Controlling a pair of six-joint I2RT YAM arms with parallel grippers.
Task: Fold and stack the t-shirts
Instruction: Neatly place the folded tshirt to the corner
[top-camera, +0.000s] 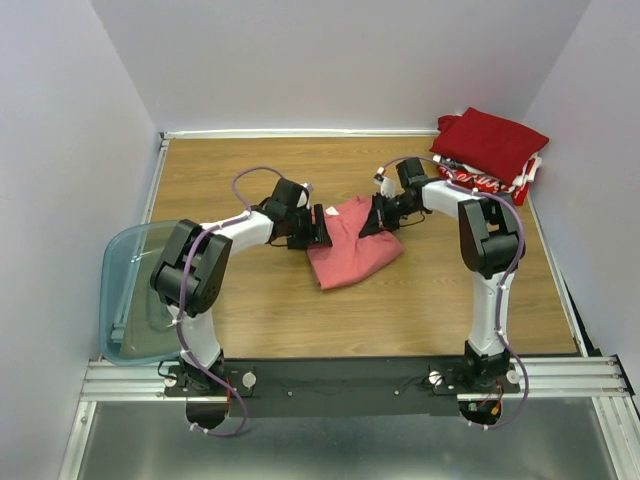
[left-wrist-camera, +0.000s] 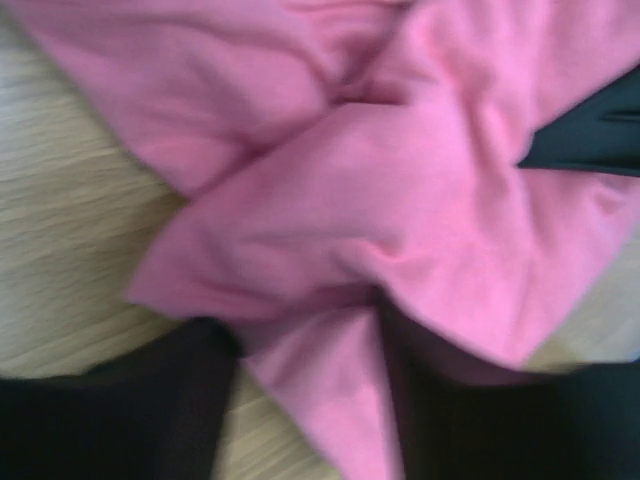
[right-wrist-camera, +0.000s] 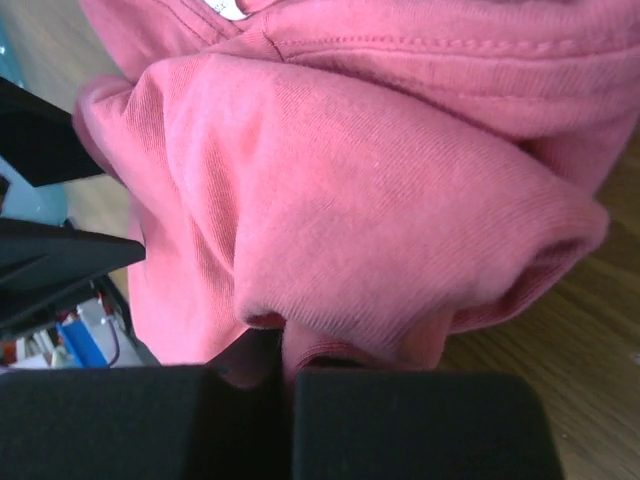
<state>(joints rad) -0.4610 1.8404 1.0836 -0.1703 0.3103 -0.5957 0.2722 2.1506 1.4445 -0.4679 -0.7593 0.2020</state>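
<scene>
One blue-grey bin is parked at the bench edge, nearer than and left of the salmon-pink shirt, which is bunched up. Its left side is straddled by the left fingers, spread apart with cloth between; its right side is pinched by the right fingers, closed tight on a fold. Farther back, to its right, a dark red shirt is stacked on a red white-printed shirt.
</scene>
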